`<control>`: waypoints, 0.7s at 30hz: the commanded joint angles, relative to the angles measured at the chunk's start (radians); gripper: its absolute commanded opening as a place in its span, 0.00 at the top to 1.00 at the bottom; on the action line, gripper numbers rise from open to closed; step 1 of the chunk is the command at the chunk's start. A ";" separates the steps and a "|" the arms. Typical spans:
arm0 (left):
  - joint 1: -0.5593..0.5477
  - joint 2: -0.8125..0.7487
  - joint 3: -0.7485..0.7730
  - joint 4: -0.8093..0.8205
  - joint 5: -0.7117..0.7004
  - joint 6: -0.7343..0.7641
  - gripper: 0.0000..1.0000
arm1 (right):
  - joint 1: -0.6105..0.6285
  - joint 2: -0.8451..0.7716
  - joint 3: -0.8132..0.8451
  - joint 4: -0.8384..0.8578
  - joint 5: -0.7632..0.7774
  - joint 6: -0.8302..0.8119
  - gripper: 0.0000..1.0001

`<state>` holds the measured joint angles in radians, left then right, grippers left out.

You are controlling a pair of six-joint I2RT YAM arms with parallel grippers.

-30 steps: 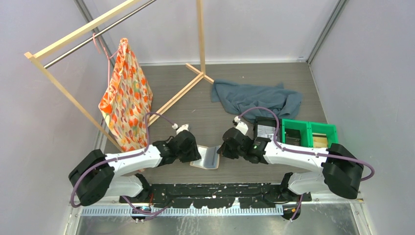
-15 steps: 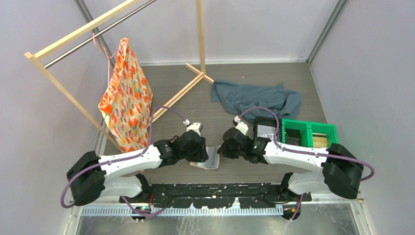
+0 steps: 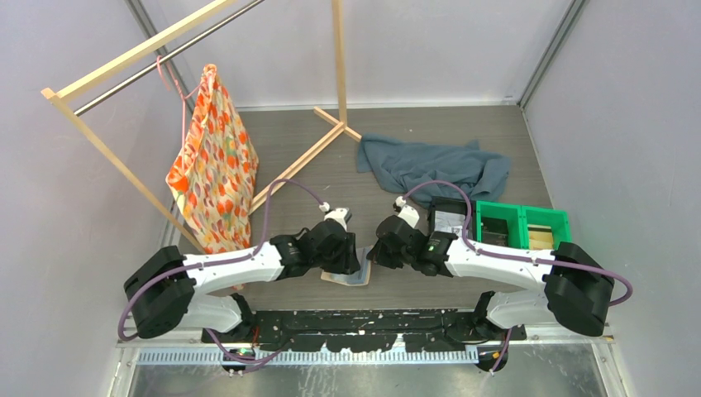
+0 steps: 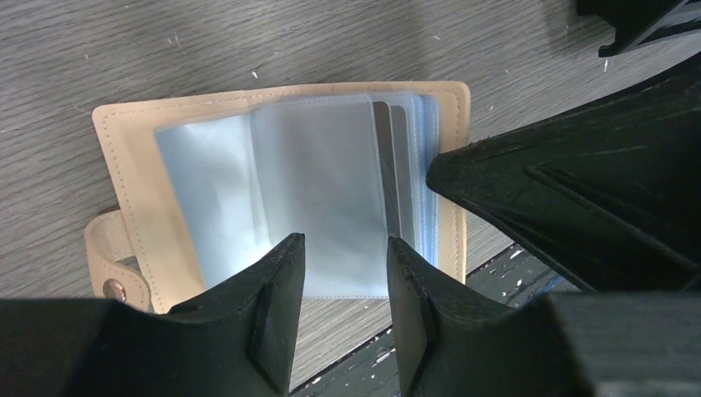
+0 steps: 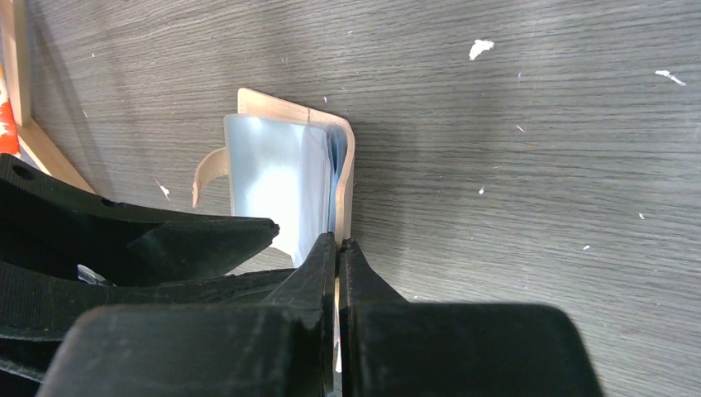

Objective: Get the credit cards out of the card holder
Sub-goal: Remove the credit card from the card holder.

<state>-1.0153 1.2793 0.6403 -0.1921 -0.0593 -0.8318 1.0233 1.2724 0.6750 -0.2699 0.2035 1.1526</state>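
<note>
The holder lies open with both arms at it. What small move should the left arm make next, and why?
Probably lower the left gripper and close on the dark card edge showing among the sleeves of the card holder. Its jaws stand open over them, holding nothing, while the shut right gripper sits at the holder's right side, seemingly pinning it.

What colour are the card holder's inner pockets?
Pale blue inner pockets, tan card holder cover; clearest in left wrist view.

Table point(image 3: 331, 157): grey wood-grain.
Near ctr: holder point(image 3: 361, 268), open.
Far R: crumpled cloth point(image 3: 434, 165).
R: green bin point(image 3: 522, 217), black tray point(image 3: 449, 217) touching its left.
Far L: wood rack point(image 3: 298, 165).
</note>
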 commanded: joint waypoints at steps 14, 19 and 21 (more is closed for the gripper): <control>-0.014 0.106 0.084 -0.071 -0.120 -0.050 0.59 | -0.004 -0.010 0.017 0.023 0.010 -0.004 0.99; -0.013 0.024 0.048 -0.142 -0.259 -0.111 0.59 | -0.005 -0.018 0.003 0.021 0.015 -0.006 0.99; -0.006 -0.005 0.034 -0.167 -0.288 -0.118 0.59 | -0.004 -0.023 -0.005 0.015 0.019 -0.009 0.99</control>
<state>-1.0256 1.3510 0.6872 -0.2871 -0.2134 -0.9058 1.0180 1.2724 0.6750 -0.2848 0.2039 1.1492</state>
